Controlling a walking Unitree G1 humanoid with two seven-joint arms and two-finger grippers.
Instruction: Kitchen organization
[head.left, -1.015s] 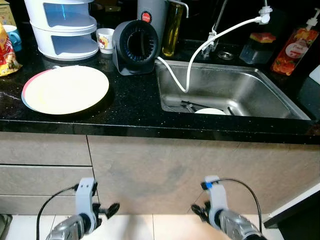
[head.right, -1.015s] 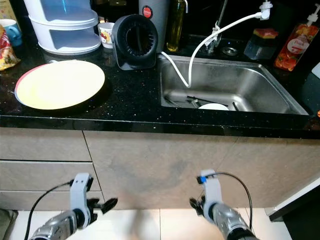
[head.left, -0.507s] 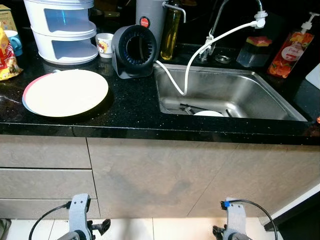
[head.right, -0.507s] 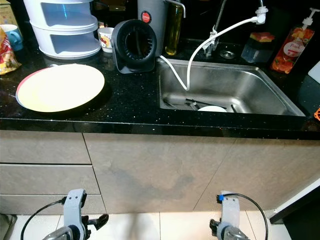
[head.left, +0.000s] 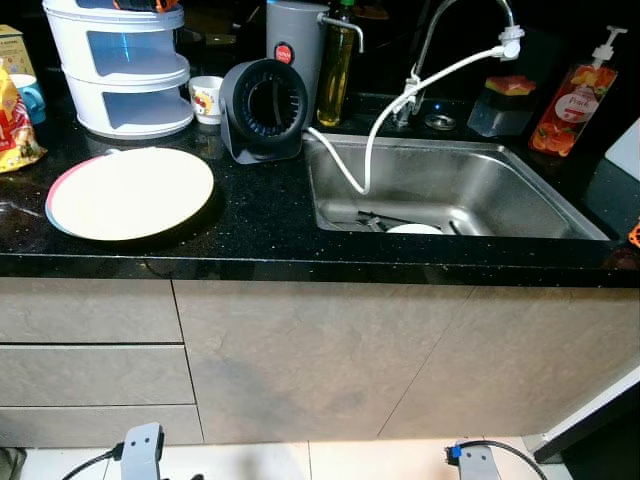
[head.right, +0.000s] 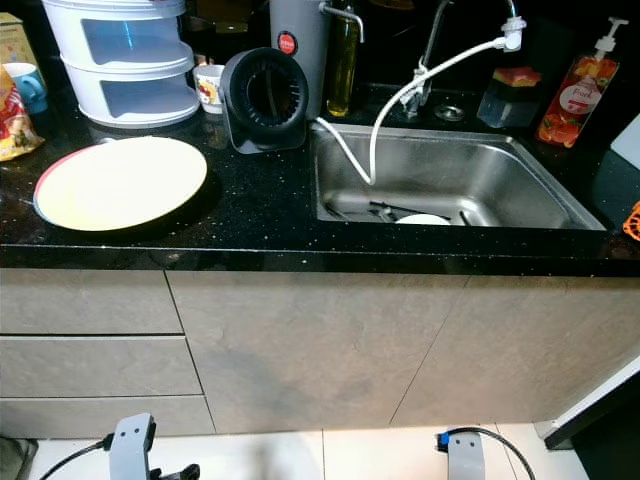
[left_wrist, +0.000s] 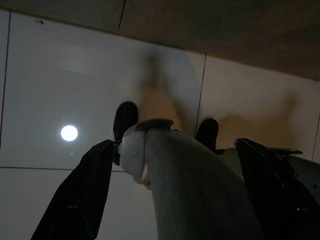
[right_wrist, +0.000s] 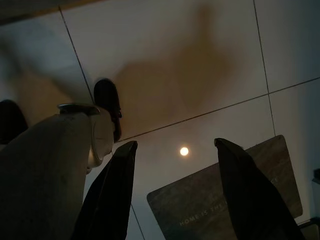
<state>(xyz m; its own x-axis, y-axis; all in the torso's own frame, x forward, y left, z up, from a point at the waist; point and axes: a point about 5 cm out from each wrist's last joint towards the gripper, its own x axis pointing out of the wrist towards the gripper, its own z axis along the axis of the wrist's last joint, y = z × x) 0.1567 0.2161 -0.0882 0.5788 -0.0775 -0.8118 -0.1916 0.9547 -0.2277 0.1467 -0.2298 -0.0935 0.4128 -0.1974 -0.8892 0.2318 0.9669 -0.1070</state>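
A large cream plate (head.left: 130, 193) with a pink rim lies on the black counter (head.left: 260, 230), left of the steel sink (head.left: 480, 170). A white dish (head.left: 413, 229) and some utensils rest in the sink's bottom. Both arms hang low in front of the cabinets, with their wrists at the frame's lower edge. The left gripper (left_wrist: 175, 145) is open above pale floor tiles, with my own leg and feet between its fingers. The right gripper (right_wrist: 176, 145) is open over the tiles and a brown floor mat (right_wrist: 225, 210).
A black round appliance (head.left: 262, 108), a white tiered container (head.left: 120, 60), a small cup (head.left: 207, 98), an oil bottle (head.left: 335, 70) and a grey canister stand at the back. A white hose (head.left: 400, 100) hangs from the faucet into the sink. A soap bottle (head.left: 570, 100) stands far right. Drawers sit below the counter.
Both arms have dropped from in front of the cabinets to the bottom edge of the eye views. The camera has shifted slightly, so the counter sits a little lower and farther.
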